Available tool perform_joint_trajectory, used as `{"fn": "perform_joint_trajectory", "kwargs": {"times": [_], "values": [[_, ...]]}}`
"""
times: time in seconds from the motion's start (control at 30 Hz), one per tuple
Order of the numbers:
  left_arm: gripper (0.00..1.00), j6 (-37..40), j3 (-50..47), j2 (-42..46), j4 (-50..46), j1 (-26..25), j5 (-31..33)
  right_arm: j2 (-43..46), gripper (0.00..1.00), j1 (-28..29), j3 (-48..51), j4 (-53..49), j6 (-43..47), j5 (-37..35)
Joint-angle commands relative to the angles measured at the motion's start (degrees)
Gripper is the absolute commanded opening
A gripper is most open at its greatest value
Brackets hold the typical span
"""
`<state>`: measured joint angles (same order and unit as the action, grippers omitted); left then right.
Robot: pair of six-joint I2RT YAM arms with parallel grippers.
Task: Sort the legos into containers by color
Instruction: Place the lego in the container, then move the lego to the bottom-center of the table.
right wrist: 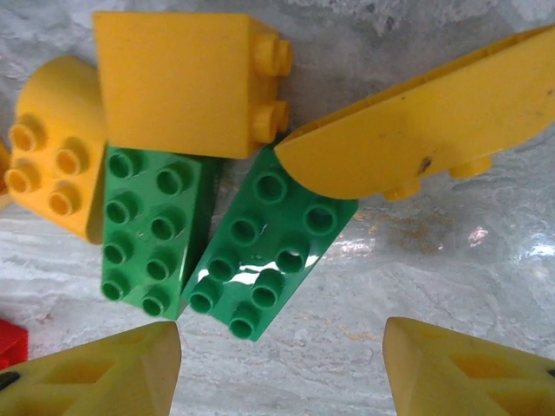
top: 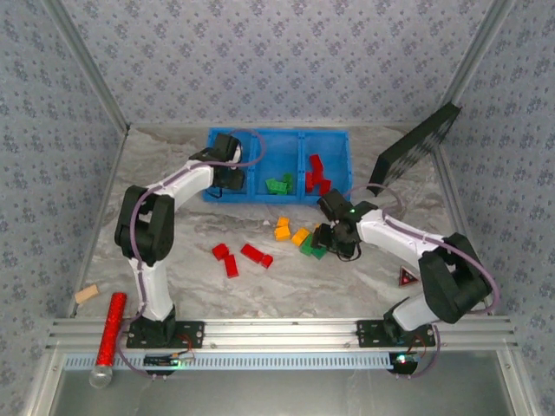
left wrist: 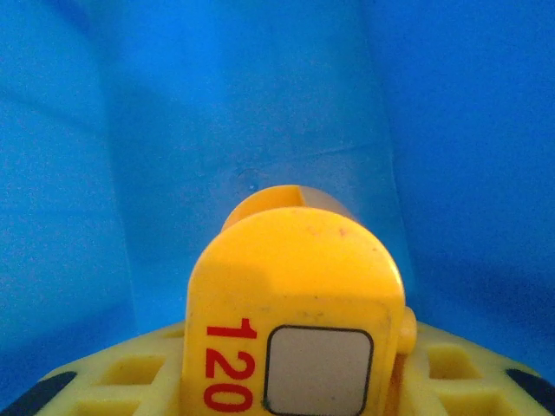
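Right gripper [right wrist: 282, 334], fingers spread, above two green studded plastic bricks [right wrist: 147, 230], studs up, lengthwise toward it, before the bright blue plastic tray [top: 276, 154]; yellow plastic bricks [right wrist: 186, 78] abut their far ends. Left gripper [top: 227, 179] pinches yellow "120" block [left wrist: 295, 286] inside tray.

table [top: 347, 290] marble | blue tray [top: 277, 133] | loose red, yellow, green legos [top: 253, 252] | wooden block [top: 87, 295]

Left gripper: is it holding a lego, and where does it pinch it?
Yes. The left gripper pinches a yellow rounded lego marked 120 by its two sides, in the blue tray.
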<state>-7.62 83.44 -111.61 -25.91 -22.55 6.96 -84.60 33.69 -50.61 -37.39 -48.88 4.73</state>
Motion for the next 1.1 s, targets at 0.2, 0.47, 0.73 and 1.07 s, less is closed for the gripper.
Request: {"fn": "perform_joint_trajectory", "kwargs": {"times": [0.2,0.47,0.73,1.07], "values": [[0.21,0.1,2.5,-1.4,0.3,0.1,-1.2,-3.2,0.64,-1.1,1.7,2.7,-2.1,-1.4],[0.36,0.4,3.4,-3.2,-0.8,0.2,-1.9,-5.8,0.66,-1.6,0.6,2.7,-1.1,-1.3],[0.61,0.1,2.7,-2.0,-0.8,0.2,-3.3,-8.8,0.65,-2.4,0.7,4.9,0.5,-1.5],[0.65,0.4,0.8,1.4,-0.8,0.2,-3.4,-11.5,0.49,1.0,-2.4,-6.6,9.6,-6.9]]}}
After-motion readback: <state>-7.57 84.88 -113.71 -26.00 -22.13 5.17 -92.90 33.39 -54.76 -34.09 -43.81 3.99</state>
